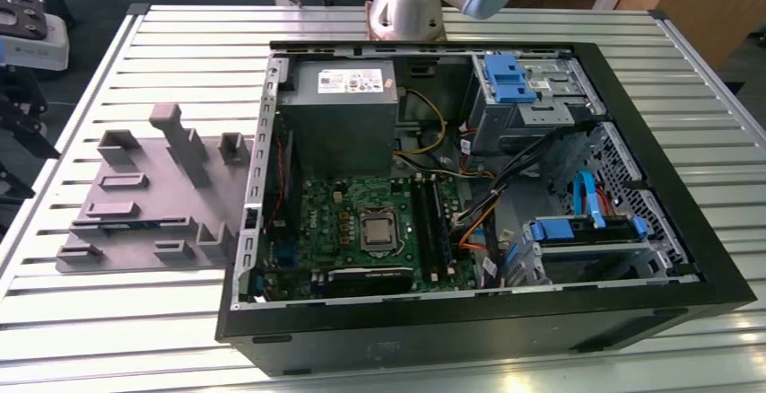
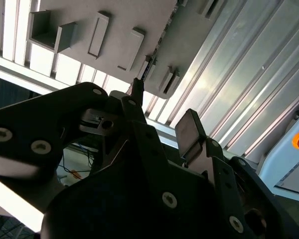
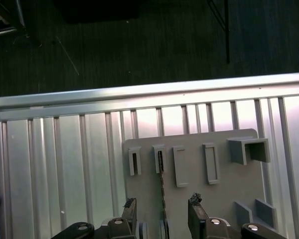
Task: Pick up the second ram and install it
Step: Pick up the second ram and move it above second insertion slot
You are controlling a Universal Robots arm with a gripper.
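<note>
Gripper (image 3: pixel 163 213) hangs over the flat grey plastic fixture plate (image 3: pixel 224 194), jaws part open and gripping nothing. I read the second ram (image 3: pixel 162 184), a thin blue-green circuit-board stick seen edge-on, standing upright in a narrow slot of that plate, between the jaws and clear of both. The open black metal computer case (image 1: pixel 479 326) sits just beside the plate.

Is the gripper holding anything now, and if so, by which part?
Nothing is held: the gripper is open, its fingers clear of the second ram in the gray fixture.
</note>
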